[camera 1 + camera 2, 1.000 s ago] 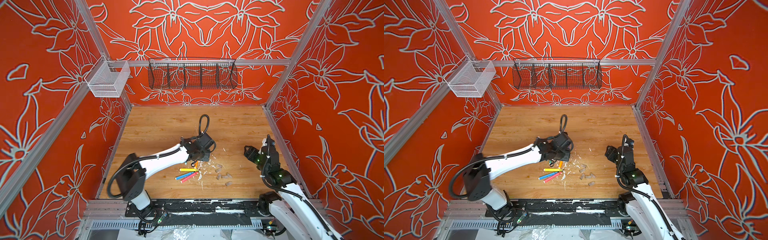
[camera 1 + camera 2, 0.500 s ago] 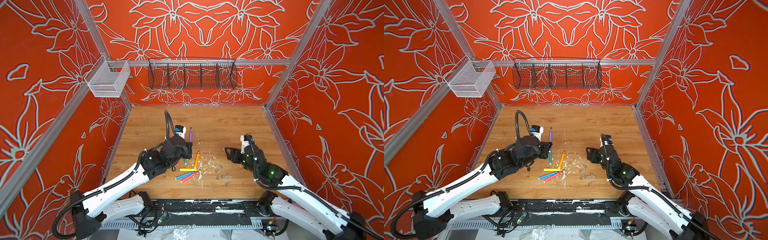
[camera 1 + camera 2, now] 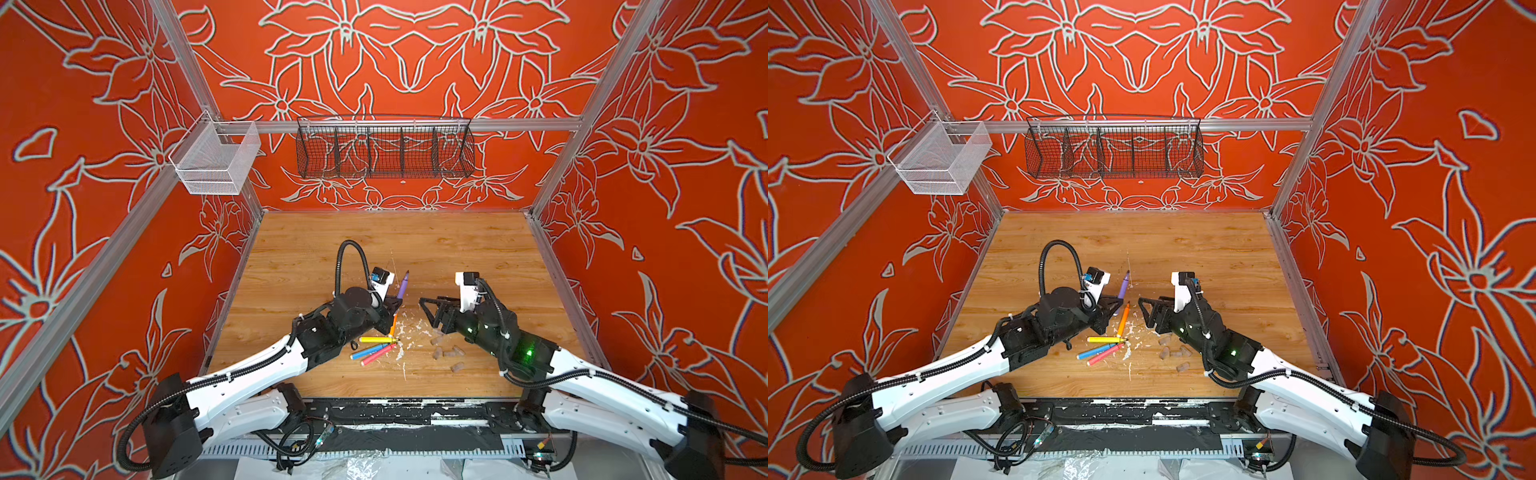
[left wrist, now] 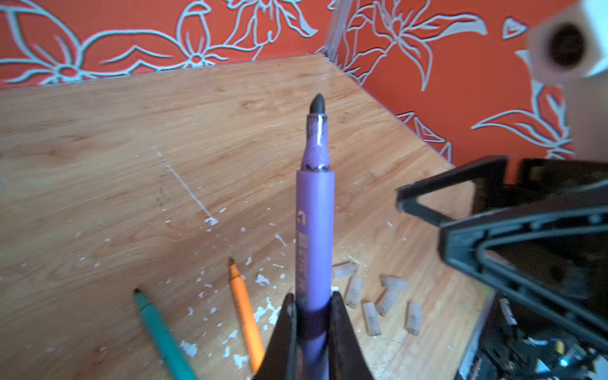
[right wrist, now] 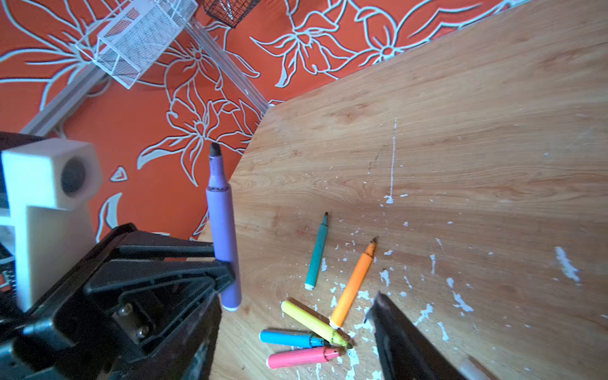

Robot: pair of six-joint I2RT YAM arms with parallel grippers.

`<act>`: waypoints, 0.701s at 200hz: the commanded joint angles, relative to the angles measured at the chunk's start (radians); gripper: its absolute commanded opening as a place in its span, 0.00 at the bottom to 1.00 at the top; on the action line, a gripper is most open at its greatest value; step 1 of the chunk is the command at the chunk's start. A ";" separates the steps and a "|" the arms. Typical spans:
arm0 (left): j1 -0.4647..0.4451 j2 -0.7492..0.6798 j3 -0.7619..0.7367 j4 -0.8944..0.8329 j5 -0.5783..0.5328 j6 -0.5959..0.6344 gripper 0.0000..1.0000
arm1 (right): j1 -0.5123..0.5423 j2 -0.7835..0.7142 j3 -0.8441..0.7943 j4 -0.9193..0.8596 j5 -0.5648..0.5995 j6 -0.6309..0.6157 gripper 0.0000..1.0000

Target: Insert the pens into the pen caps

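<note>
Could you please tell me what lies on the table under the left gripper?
Beneath the left gripper, shut on the purple pen, lies the green pen: covered in both top views, it shows in the wrist views, on the table beside the orange pen.

Robot lab test cell, aluminium frame (image 3: 519,124), floral orange walls (image 3: 83,124), wooden tabletop (image 3: 457,249), hung wire basket (image 3: 384,149)

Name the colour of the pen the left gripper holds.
Purple; the pen shows best in left wrist view.

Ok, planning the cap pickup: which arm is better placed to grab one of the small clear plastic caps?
Right. The right gripper hangs open and empty near the clear plastic caps, while the left gripper is shut on the purple marker pen.
</note>
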State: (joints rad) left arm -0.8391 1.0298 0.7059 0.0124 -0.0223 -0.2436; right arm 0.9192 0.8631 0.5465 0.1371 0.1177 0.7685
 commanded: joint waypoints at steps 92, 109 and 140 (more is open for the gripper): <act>-0.045 0.096 0.044 0.062 0.187 0.075 0.00 | 0.013 -0.053 -0.061 0.141 -0.009 0.019 0.67; -0.061 0.105 0.053 0.055 0.188 0.088 0.00 | 0.013 -0.071 -0.071 0.132 0.015 0.020 0.62; -0.076 0.111 0.058 0.052 0.197 0.105 0.00 | 0.013 -0.070 -0.078 0.135 0.029 0.033 0.53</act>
State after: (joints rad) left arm -0.9009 1.1355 0.7319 0.0525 0.1490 -0.1753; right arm 0.9272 0.7990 0.4896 0.2523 0.1123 0.7841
